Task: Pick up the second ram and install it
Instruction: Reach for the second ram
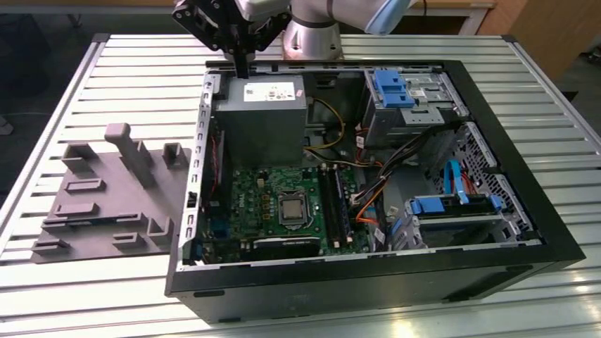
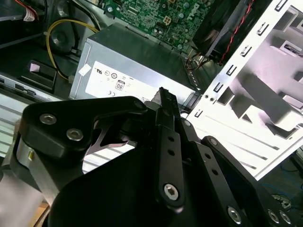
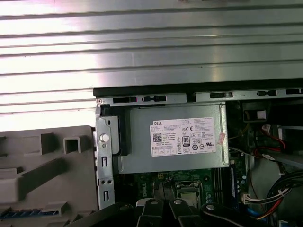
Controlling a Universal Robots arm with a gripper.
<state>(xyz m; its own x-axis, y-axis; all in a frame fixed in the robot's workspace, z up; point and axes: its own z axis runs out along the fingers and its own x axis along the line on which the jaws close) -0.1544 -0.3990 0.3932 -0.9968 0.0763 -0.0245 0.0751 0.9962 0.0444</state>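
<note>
In the exterior view my gripper (image 1: 243, 73) hangs high over the back edge of the open computer case (image 1: 526, 232), just above the grey power supply (image 1: 258, 120). Its black fingers come together into one thin bar, shut, and I see nothing between the tips. The second wrist view shows the gripper (image 2: 164, 96) over the power supply (image 2: 128, 75). The second ram lies in the long slot of the grey fixture block. The green motherboard (image 1: 272, 204) lies low in the case, with its long black slots (image 1: 336, 208) to the exterior view's right of the processor socket.
A grey fixture block (image 1: 112, 190) with upright posts sits on the slatted table (image 1: 131, 77), to the exterior view's left of the case, and also shows in the first wrist view (image 3: 42, 165). Blue drive brackets (image 1: 390, 88), cables and metal cages crowd the case's other half.
</note>
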